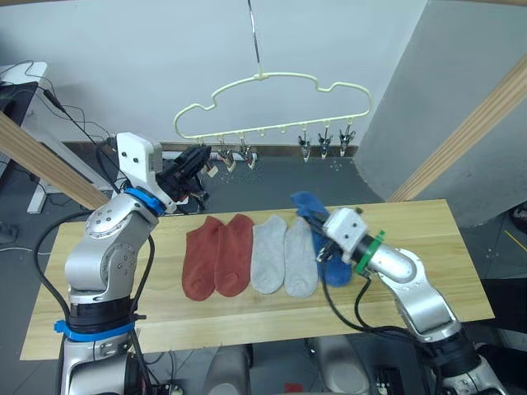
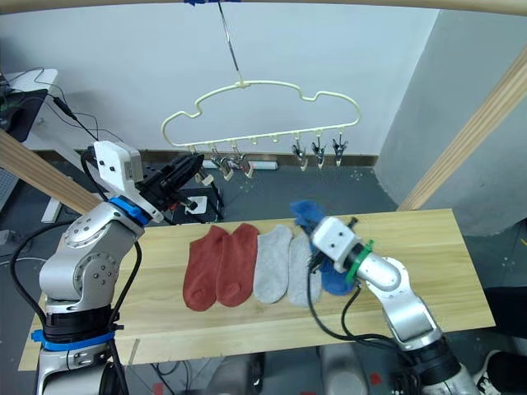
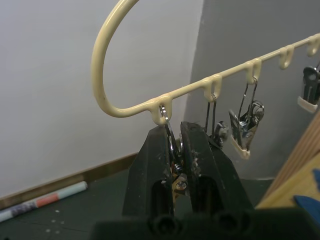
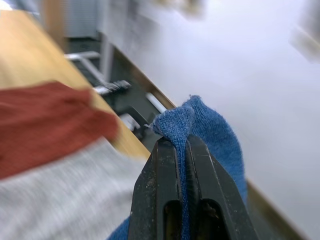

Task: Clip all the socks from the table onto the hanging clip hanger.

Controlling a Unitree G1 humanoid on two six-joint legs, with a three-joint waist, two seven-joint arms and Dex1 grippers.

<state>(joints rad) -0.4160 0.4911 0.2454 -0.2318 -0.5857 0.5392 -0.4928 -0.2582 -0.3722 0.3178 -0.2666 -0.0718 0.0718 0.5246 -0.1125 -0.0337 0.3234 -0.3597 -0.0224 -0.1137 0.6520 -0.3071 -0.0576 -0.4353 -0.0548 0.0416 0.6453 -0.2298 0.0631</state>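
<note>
Long light wooden table, plank grain running left to right. Above and beyond its far edge, hung by a hook from overhead, pale yellow-green clip hanger with cloud-like outline, small metal clips dangling along its lower bar.

Laid in a row near the table's middle, toes toward the near edge: two rust-red socks on the left, touching side by side; two light grey socks just right of them, also touching. To the right of the grey pair, a flat blue sock partly hidden under the right arm.

Raised to the left end of the hanger's bar: left gripper, black fingers closed onto the leftmost clip (metal squeezed between the pads, right under its loop on the bar). Next clip hanging free just beside, further ones farther right along the bar.

Over the right end of the sock row: right gripper, pinched shut on a second blue sock, a fold of its fabric bunched between the fingers and lifted off the table, standing up above the far end of the flat blue one.
</note>
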